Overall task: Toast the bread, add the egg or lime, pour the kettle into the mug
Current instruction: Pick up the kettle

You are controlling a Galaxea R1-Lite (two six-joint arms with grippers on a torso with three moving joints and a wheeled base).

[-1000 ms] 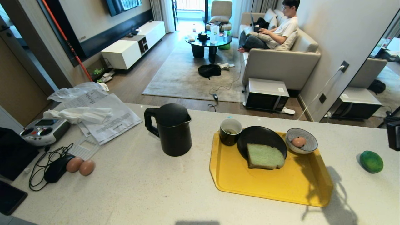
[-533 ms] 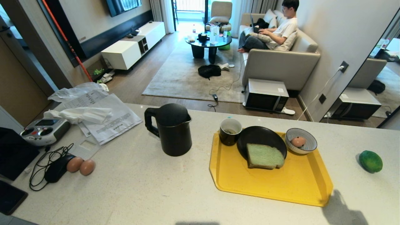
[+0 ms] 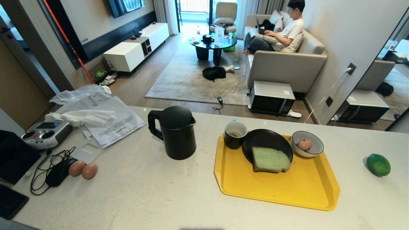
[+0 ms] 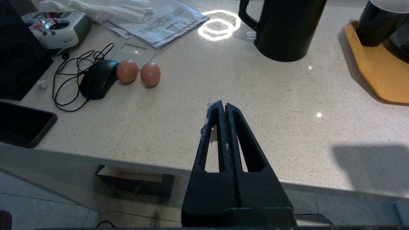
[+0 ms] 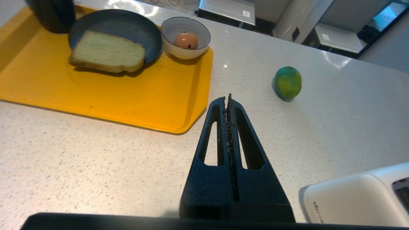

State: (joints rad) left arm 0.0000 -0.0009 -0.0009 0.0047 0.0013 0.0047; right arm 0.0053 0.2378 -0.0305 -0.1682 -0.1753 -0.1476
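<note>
The pale green bread [image 3: 270, 159] [image 5: 108, 51] lies half on a black plate [image 3: 265, 140] on the yellow tray [image 3: 287, 188]. A black mug [image 3: 235, 134] stands at the tray's far left corner. The egg [image 3: 304, 144] [image 5: 186, 40] rests in a blue-striped bowl [image 3: 316, 148]. The lime [image 3: 378, 164] [image 5: 288, 82] lies on the counter right of the tray. The black kettle [image 3: 174, 132] [image 4: 284, 28] stands left of the tray. Neither arm shows in the head view. My left gripper [image 4: 224, 106] is shut and empty over the counter's near edge. My right gripper [image 5: 227, 98] is shut and empty, near the tray's corner.
Two brown eggs [image 3: 83, 169], a mouse with cable [image 3: 57, 172], a remote controller [image 3: 44, 134] and papers [image 3: 108, 121] crowd the counter's left. A white toaster [image 5: 358, 198] sits by my right gripper. A person sits on a sofa [image 3: 287, 64] beyond.
The right arm at the head view's right edge has gone out of view, and its shadow on the tray and counter has vanished. Nothing on the counter moved.
</note>
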